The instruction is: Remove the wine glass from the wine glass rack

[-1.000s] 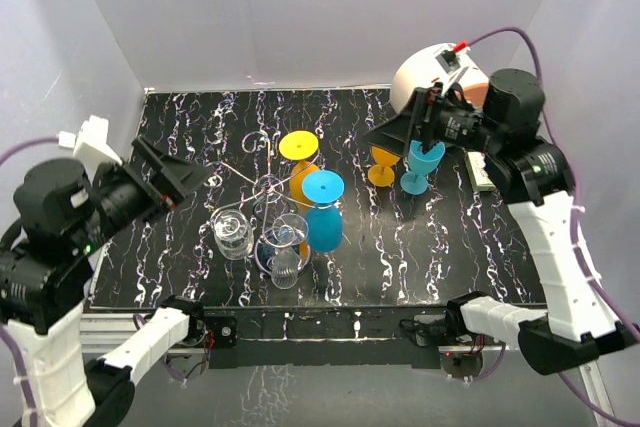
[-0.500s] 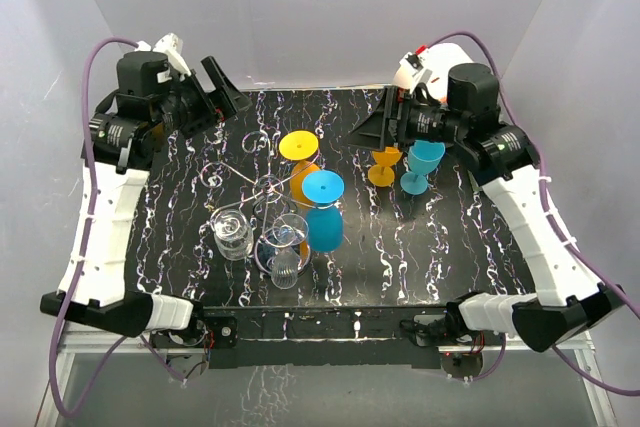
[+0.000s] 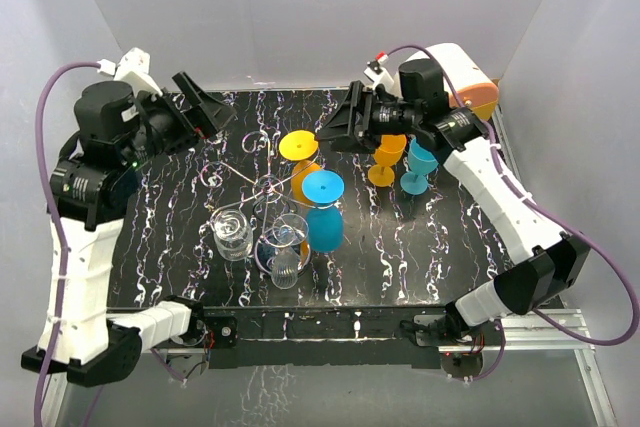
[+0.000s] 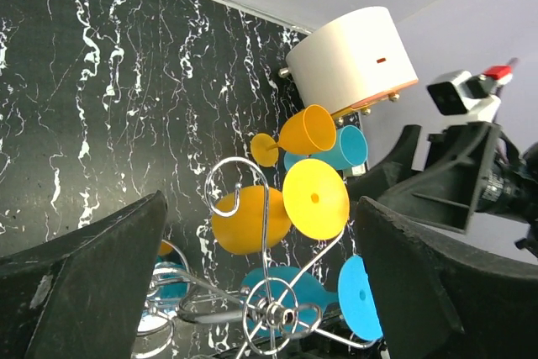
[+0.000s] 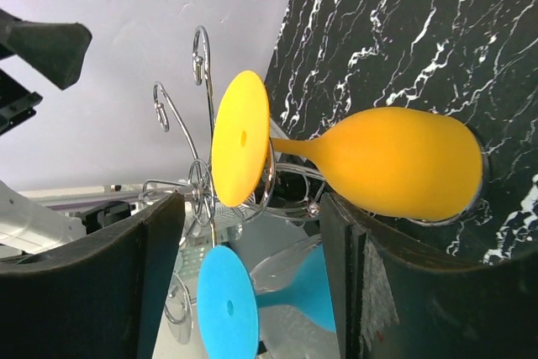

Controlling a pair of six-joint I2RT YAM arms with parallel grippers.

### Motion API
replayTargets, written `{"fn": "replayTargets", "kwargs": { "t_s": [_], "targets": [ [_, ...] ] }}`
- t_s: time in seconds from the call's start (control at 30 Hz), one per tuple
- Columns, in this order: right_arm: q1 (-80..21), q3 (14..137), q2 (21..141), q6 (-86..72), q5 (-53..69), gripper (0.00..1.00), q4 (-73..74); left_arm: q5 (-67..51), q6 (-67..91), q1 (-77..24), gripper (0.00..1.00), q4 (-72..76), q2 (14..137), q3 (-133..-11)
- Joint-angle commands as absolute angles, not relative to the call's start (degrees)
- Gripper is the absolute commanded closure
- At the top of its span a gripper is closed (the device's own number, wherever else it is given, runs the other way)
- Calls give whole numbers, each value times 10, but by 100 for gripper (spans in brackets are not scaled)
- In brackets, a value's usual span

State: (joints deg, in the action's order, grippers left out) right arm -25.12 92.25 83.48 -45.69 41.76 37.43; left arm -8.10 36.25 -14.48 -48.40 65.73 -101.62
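1. The right arm has swung in toward the silver wire wine glass rack point(image 3: 268, 187). The left pincer point(image 3: 205, 107) is now raised at its far left side. The right pincer point(image 3: 338, 119) has come left and faces the rack.
2. Each of the 2 pincers is spread and pinches nothing; the right one stands somewhat narrower.
3. An orange wine glass point(image 5: 395, 161) with a flat yellow foot point(image 5: 239, 136) hangs on the rack, foot up and bowl down, over the black marbled worktop point(image 3: 450, 237), just beside a blue wine glass point(image 3: 324, 227).
4. I judge the orange wine glass to be light, stiff and smooth, so it may slip. The thin stem point(image 5: 294, 150) under the foot seems the best hold. It should slide out along the wire, because the rack may tip.
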Motion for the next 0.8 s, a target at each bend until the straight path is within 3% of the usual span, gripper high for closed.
{"fn": "replayTargets", "kwargs": {
  "t_s": [0.0, 0.27, 0.77],
  "targets": [
    [-269, 952, 850, -480, 407, 38, 313, -76, 368, -147, 7, -501, 630, -1004],
    [-288, 966, 881, -485, 392, 44, 278, -90, 385, -147, 7, -509, 594, -979],
    [-301, 961, 901, -503, 388, 71, 231, -97, 403, -148, 7, -513, 567, -952]
  ]
}}
